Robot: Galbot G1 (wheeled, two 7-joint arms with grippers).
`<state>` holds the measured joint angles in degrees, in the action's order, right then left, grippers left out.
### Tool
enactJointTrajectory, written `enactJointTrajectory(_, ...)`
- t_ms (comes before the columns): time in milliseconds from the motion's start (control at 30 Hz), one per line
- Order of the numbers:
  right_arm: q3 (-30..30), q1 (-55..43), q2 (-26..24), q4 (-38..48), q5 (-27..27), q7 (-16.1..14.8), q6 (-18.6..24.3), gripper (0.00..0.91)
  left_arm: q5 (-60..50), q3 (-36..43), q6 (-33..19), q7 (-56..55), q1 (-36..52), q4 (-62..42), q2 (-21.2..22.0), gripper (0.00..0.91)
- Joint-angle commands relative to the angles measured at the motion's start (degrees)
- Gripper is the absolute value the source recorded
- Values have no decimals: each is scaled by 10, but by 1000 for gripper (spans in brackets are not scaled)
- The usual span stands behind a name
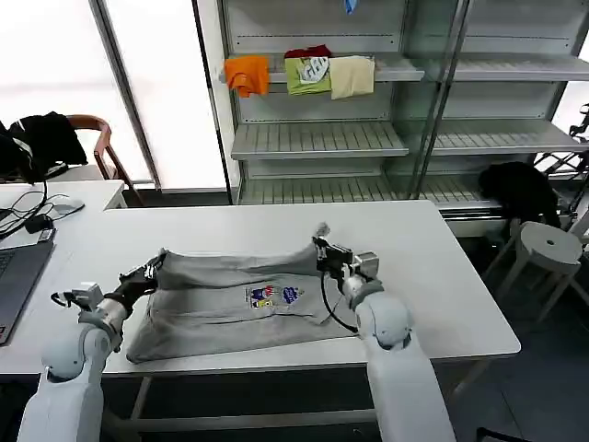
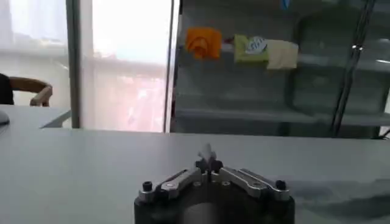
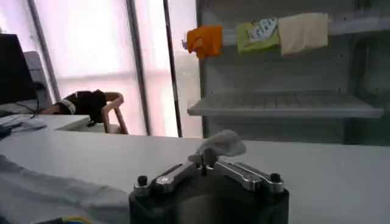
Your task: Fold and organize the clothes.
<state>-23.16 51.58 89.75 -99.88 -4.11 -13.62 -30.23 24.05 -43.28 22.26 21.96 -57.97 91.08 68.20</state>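
- A light grey short-sleeved cotton shirt with a small multicoloured chest print [image 1: 235,299] lies spread across the near half of the white rectangular table [image 1: 442,276], its far edge lifted off the surface at both corners.
- The left gripper [image 1: 155,265] holds the shirt's far left corner; in the left wrist view its fingers [image 2: 208,159] are pressed together on a sliver of pale cloth.
- The right gripper [image 1: 321,245] pinches the shirt's far right corner, and in the right wrist view a tuft of grey fabric [image 3: 218,145] pokes above the closed fingertips [image 3: 206,159].
- To fold cleanly, both corners would best travel together, level and taut, toward the shirt's near hem, so the fold line stays straight and the chest print [image 1: 273,296] is not creased.
- How deep each pinch reaches is hidden by the gripper bodies; a thin hold on the left could slip.
- Any collar strip or buttons cannot be made out.
- Beyond the shirt, the grey metal shelving [image 1: 317,138] carries orange, green and cream folded garments [image 1: 304,74].
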Motion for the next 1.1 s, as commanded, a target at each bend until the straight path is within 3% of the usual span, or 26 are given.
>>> enactJointTrajectory(33, -15, 79, -20, -74, -14, 0, -6, 0, 41, -9, -19, 25, -62, 25, -5, 0)
enactJointTrajectory(733, -30, 140, -18, -91, 14, -23, 10, 0, 42, -33, -22, 49, -101, 40, -15, 10)
enactJointTrajectory(800, -31, 141, -17, -87, 15, -24, 13, 0, 29, -32, -23, 49, -104, 41, -14, 71)
enactJointTrajectory(833, -31, 142, -17, -86, 16, -24, 14, 0, 23, -31, -24, 49, -105, 41, -13, 171)
enactJointTrajectory(867, -32, 143, -17, -84, 19, -25, 15, 907, 20, -31, -23, 46, -107, 43, -12, 907)
enactJointTrajectory(1100, -47, 153, -17, -88, 62, -12, 22, 907, 6, -39, -24, 35, -115, 63, -4, 907)
